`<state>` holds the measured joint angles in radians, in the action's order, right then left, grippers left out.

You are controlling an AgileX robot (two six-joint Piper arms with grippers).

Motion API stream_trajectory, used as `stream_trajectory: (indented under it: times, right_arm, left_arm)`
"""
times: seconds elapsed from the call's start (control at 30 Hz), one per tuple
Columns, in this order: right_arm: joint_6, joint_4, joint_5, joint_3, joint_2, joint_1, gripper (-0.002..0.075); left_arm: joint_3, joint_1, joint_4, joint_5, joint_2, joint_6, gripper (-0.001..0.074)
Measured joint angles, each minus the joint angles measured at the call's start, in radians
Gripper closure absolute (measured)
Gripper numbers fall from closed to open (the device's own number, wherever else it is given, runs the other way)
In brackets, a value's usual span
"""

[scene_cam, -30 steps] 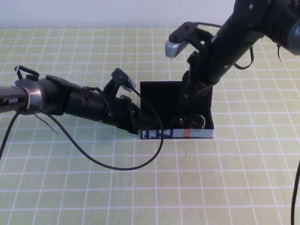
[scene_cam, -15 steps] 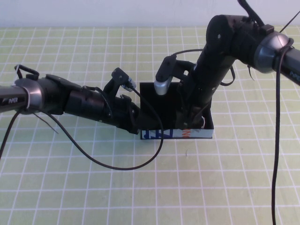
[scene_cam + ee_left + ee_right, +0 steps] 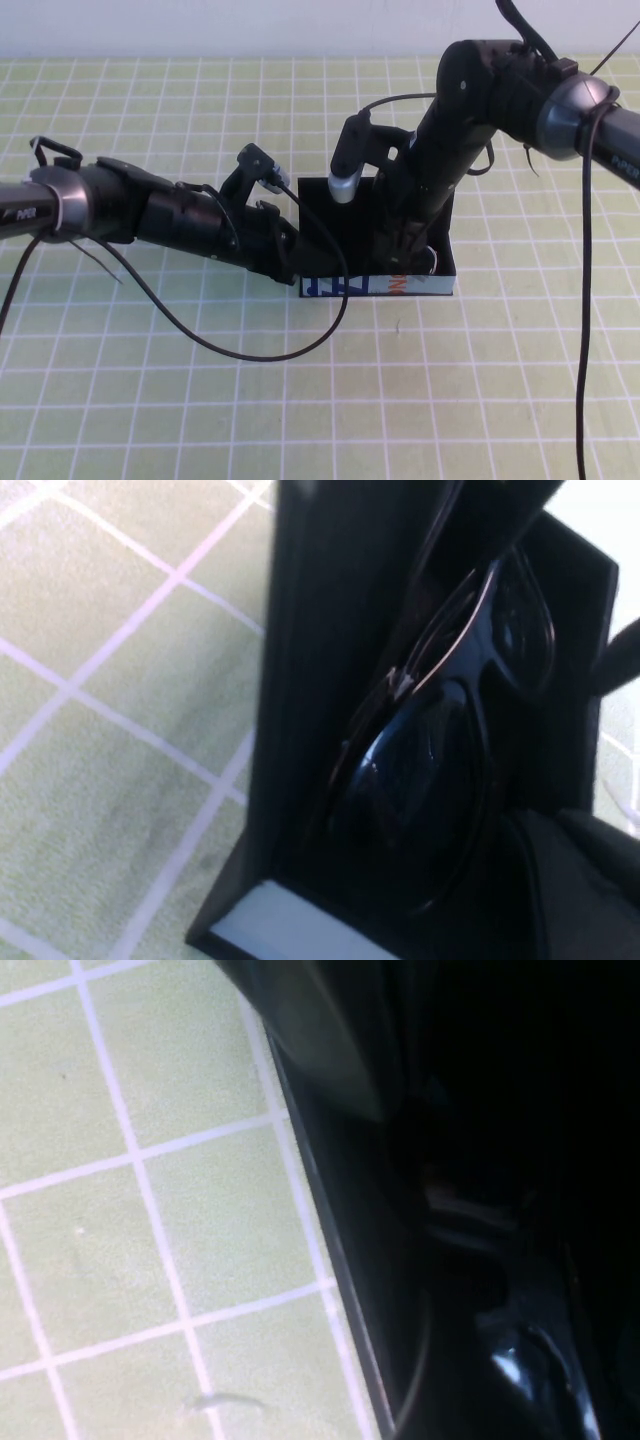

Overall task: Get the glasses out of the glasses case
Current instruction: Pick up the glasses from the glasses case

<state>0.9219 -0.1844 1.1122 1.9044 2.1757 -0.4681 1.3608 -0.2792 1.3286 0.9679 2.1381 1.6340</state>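
bracing the left end of the glasses case [image 3: 378,285] with the left gripper [image 3: 290,262], reaching in low across the green grid mat [image 3: 150,400]; its fingers are together or nearly so; impossible to tell from these views whether they are clamped on the case wall or shut on nothing. lying open on the mat, flap lid [image 3: 345,215] thrown back away from the robot, pale printed side facing it. resting inside the case, still folded, the glasses [image 3: 440,750], filling most of the trough in the left wrist view, lenses dark and glossy. plunging into the right half of the case from above, the right gripper [image 3: 408,252], down at the glasses; cannot tell whether its fingers are together or apart, lost in black on black.

probably handling as light and stiff, being a thick plastic frame, but slick on the lenses and prone to scratching. better pinching across the bridge or the top rim of the frame than pressing on a lens or a thin folded arm. likely snagging against the case walls if pulled at a tilt, so lifting straight up.
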Motion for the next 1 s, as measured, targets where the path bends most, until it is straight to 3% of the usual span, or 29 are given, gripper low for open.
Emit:
stream_trajectory:
  times: [1.0]
  right_arm:
    - [0.056, 0.008, -0.057, 0.0, 0.039, 0.0, 0.0407]
  left_arm:
    - [0.066, 0.0, 0.085, -0.101, -0.04, 0.034, 0.0739]
